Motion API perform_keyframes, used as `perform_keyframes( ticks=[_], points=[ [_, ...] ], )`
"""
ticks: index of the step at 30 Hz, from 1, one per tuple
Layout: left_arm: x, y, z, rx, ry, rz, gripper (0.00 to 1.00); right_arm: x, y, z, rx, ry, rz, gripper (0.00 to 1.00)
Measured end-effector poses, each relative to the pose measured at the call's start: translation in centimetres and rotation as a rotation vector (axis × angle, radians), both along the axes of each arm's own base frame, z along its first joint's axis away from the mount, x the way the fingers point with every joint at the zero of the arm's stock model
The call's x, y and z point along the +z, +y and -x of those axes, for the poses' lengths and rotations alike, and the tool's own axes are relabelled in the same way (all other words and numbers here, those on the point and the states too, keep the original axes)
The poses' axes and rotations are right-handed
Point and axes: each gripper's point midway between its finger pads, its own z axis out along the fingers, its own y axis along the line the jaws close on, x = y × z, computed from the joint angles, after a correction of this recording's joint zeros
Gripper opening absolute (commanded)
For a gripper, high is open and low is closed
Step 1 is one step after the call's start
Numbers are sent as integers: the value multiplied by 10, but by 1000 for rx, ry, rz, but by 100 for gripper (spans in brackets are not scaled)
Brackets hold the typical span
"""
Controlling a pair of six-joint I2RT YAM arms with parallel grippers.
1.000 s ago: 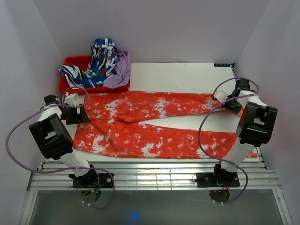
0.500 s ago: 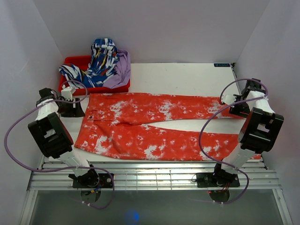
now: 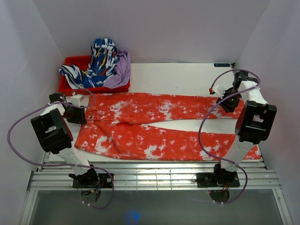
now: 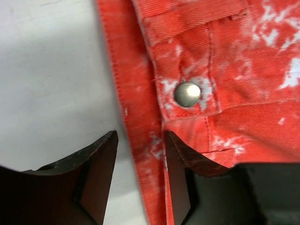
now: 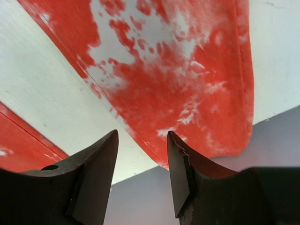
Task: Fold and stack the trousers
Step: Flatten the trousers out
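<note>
Orange-red twill blotched with white: the trousers (image 3: pixel 154 126) lie flat across the white table (image 3: pixel 178 75). Their long axis runs from nine to three o'clock, with the waistband (image 4: pixel 136 93) at nine and the cuffs at three. They look light, limp and not slippery, and are best taken at the waistband edge and the far cuff (image 5: pixel 211 93). The left pincer (image 4: pixel 139 140) is spread astride the waistband edge. The right pincer (image 5: pixel 140 140) is spread above the cuff, pinching nothing.

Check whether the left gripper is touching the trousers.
Cannot tell. In the left wrist view the left gripper straddles the trousers at the waistband edge, but neither contact nor gap shows plainly.
</note>
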Motion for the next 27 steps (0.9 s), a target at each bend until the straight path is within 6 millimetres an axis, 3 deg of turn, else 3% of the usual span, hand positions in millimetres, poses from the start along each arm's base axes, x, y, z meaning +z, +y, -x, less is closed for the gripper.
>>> perform_keyframes(
  ticks=[4,10,12,15,17,20,25,27],
  points=[
    [-2,23,1,51,-27,-33,50,-6,13,5,-22,32,-42,52],
    [-2,79,15,178,-33,-101,48,-4,18,4,-38,36,-71,51],
    [0,96,18,207,-25,-112,52,0,18,1,-37,34,-75,50],
    [3,101,20,212,-20,-93,60,2,20,-3,-33,27,-87,49],
    [8,91,22,196,-26,-42,63,1,23,0,-32,38,-101,49],
    [23,59,15,113,-54,15,66,-2,28,6,-36,59,-127,49],
    [65,-33,-25,-159,-182,17,63,-9,32,16,-43,90,-142,49],
    [72,-72,-35,-263,-204,31,63,-11,33,23,-44,111,-143,48]
  ],
)
